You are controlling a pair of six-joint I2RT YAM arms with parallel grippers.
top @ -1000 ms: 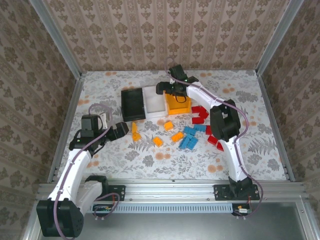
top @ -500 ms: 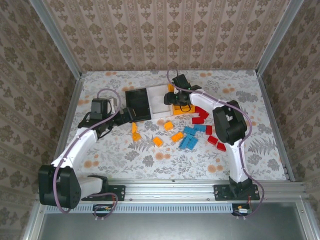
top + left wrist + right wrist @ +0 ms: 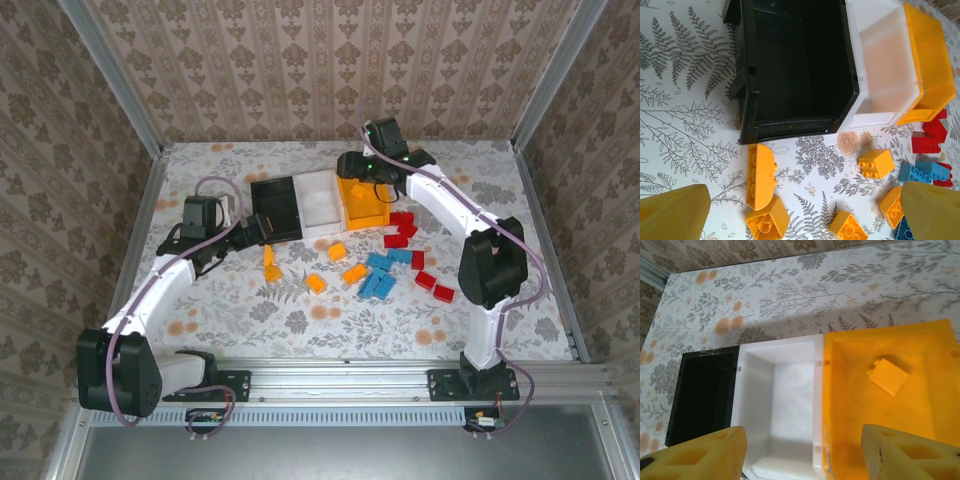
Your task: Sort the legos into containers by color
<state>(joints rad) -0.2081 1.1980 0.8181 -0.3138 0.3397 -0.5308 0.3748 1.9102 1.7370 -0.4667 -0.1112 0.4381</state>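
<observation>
— Starting with your tools: your left gripper [image 3: 802,200] hangs just near of the black bin [image 3: 790,65], fingers spread wide with nothing held. Your right gripper [image 3: 804,432] hovers at the far side of the orange bin [image 3: 935,405], fingers apart and empty.

— As for your legos [image 3: 354,272], 1 orange brick [image 3: 888,376] lies in the orange bin. The white bin [image 3: 785,405] and the black one look bare. The rest sit on the table [image 3: 250,310], near of the 3 bins: orange ones [image 3: 316,283] left and middle, blue ones [image 3: 380,278] right of those, red ones [image 3: 400,230] farthest right.

— They look like hard, light, smooth plastic. I judge they will not give, but may skid or pop out of a loose pinch. Take each across 2 flat side walls, not over the studs.

— Watch the curved orange piece [image 3: 760,175] under your left gripper. A square orange brick [image 3: 767,220] touches its near end, and the black bin's wall stands just beyond it. The blue and red ones lie crowded, some touching, so you get little finger room there.
</observation>
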